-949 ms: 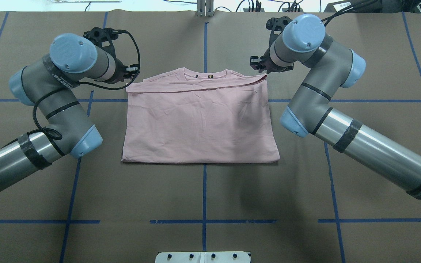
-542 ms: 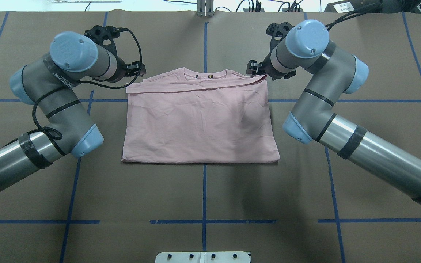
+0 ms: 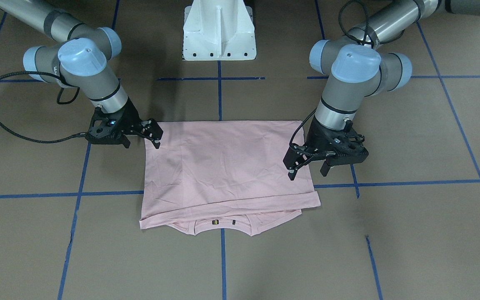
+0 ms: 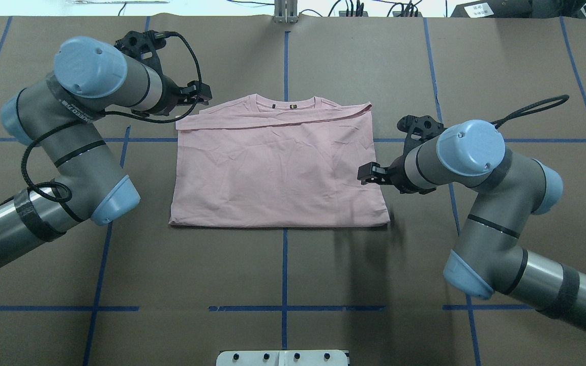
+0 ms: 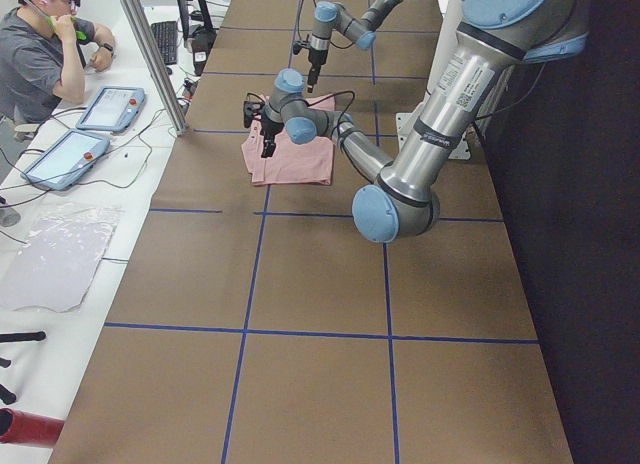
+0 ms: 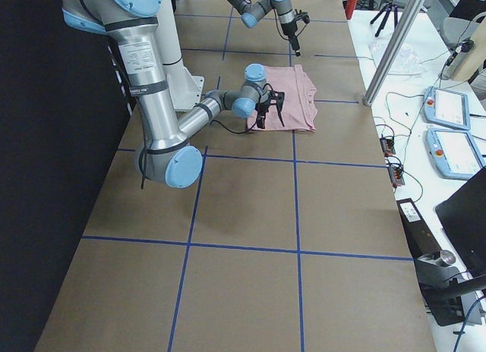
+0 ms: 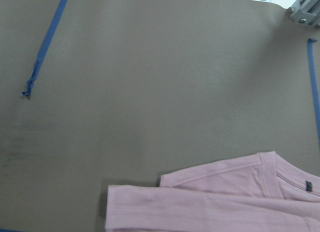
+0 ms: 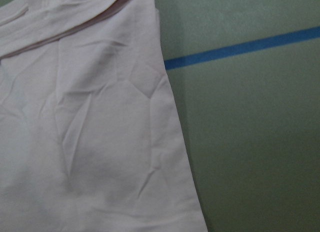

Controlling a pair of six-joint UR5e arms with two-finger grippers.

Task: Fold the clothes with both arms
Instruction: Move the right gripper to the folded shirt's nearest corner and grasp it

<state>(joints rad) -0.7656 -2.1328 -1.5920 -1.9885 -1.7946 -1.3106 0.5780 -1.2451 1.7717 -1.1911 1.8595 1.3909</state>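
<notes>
The clothes are one pale pink T-shirt, lying flat on the brown table, folded into a rectangle. Its collar peeks out at the far end. The left gripper hovers open by the shirt's far-left corner and holds nothing. The right gripper hangs open over the shirt's right edge, about halfway along it, and is also empty. In the left wrist view I see the shirt's corner. The right wrist view shows the shirt's side edge. No fingers appear in either wrist view.
The white pedestal base stands at the table's near edge. Blue tape lines cross the brown table cover. A person sits at a side bench with tablets, beyond a metal post.
The right arm has swung from the shirt's far-right corner back toward the robot along the right edge. The left gripper has shifted slightly at the far-left corner. The shirt lies unchanged.
</notes>
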